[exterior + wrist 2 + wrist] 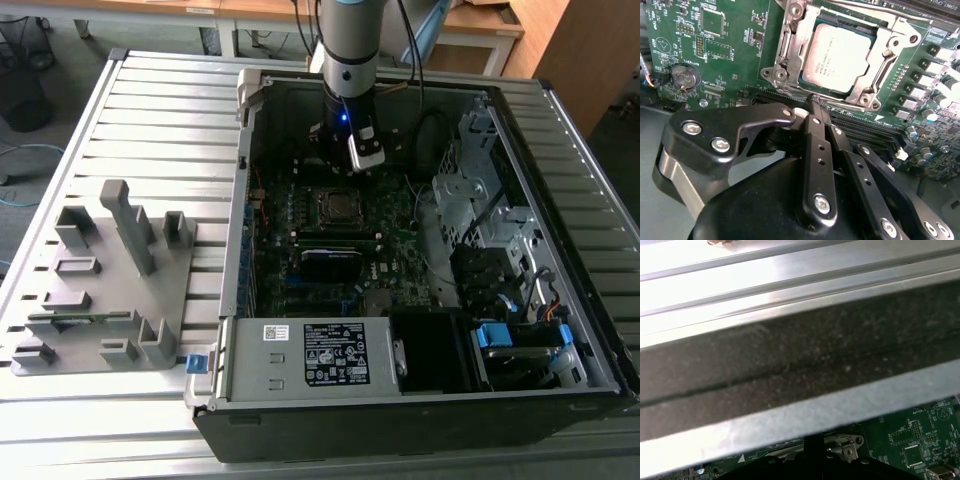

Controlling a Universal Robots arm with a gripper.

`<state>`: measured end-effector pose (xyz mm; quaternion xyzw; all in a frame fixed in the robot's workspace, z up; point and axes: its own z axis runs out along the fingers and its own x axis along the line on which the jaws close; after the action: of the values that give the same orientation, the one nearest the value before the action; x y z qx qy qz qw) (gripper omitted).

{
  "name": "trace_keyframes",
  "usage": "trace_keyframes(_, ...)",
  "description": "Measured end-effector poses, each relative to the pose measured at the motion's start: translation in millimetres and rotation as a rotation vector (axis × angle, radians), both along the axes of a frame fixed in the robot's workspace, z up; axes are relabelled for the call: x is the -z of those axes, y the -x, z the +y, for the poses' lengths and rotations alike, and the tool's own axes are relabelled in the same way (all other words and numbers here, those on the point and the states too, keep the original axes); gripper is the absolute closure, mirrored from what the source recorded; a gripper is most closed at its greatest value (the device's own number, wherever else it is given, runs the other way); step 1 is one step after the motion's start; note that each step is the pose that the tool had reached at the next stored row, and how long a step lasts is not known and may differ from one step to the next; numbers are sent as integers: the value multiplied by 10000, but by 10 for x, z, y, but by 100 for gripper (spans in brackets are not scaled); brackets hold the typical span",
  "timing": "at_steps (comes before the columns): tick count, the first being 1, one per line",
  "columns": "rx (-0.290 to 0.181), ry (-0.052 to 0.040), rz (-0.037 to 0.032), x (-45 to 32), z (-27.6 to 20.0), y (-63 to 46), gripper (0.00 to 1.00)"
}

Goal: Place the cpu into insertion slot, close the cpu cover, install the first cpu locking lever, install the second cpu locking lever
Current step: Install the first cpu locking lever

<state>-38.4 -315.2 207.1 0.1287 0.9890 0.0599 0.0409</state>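
The cpu lies flat in the insertion slot on the dark green motherboard, its silver-grey top showing through the square cut-out of the cpu cover, which lies down over it. So placing the chip looks done and the cover looks closed. Of the two locking levers, thin metal rods run along the socket's sides in the second wrist view, but I cannot tell whether either one is latched; that part of the job I judge still open.

In the exterior view, the socket sits near the middle of the open computer case, which lies on the ribbed metal surface, and the arm stands over the board just behind it.

The end effector has its black fingers drawn together, tips meeting, with nothing between them. The tips hover just beside the socket's near edge, close to its frame; whether they touch it I cannot tell.
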Motion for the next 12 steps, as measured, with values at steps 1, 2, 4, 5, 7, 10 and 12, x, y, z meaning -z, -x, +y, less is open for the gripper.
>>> trace_keyframes(1, 0, 0, 0, -6, 0, 0, 90)
trace_keyframes(2, 0, -1, 0, -9, 0, 0, 90)
trace_keyframes(4, 0, -4, -2, -12, 1, 0, 90)
trace_keyframes(5, 0, -1, 0, -18, 0, 0, 90)
trace_keyframes(7, 0, -1, 0, -22, 0, 0, 90)
trace_keyframes(10, 0, 2, 2, -26, 0, 0, 90)
trace_keyframes(12, 0, 1, 2, -37, 0, 0, 90)
